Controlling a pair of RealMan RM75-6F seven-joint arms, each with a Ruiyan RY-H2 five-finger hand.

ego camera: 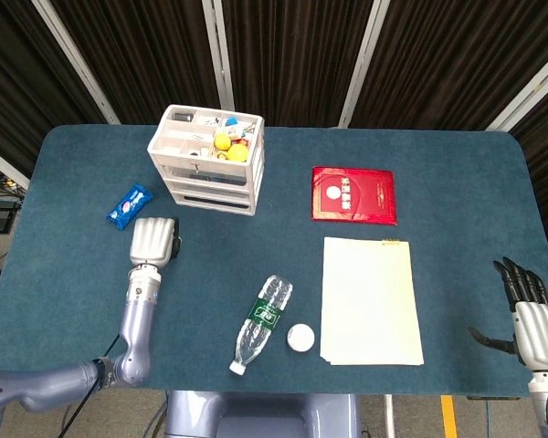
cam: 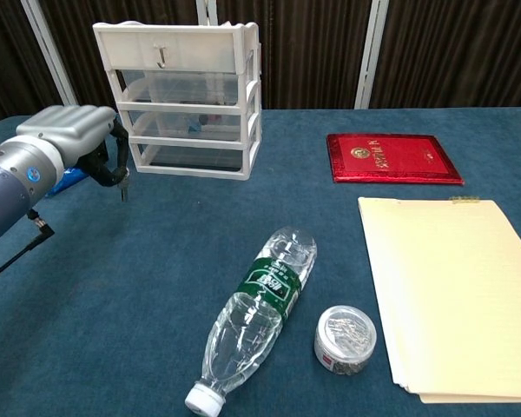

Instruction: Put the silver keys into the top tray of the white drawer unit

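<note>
The white drawer unit (ego camera: 206, 162) (cam: 187, 102) stands at the back left, its top tray holding small items, among them yellow balls. My left hand (ego camera: 152, 240) (cam: 76, 139) hangs in front of the unit and to its left, raised off the table, fingers curled down. It holds the silver keys (cam: 122, 188), which dangle below the fingers; in the head view the hand hides most of them. My right hand (ego camera: 534, 322) hangs over the table's front right corner, fingers spread, holding nothing.
A blue snack packet (ego camera: 129, 205) lies left of my left hand. A clear bottle (ego camera: 261, 323) (cam: 256, 313) and a small round tin (ego camera: 300, 338) (cam: 345, 339) lie at the front centre. A yellow folder (ego camera: 369, 299) and a red booklet (ego camera: 353, 194) lie to the right.
</note>
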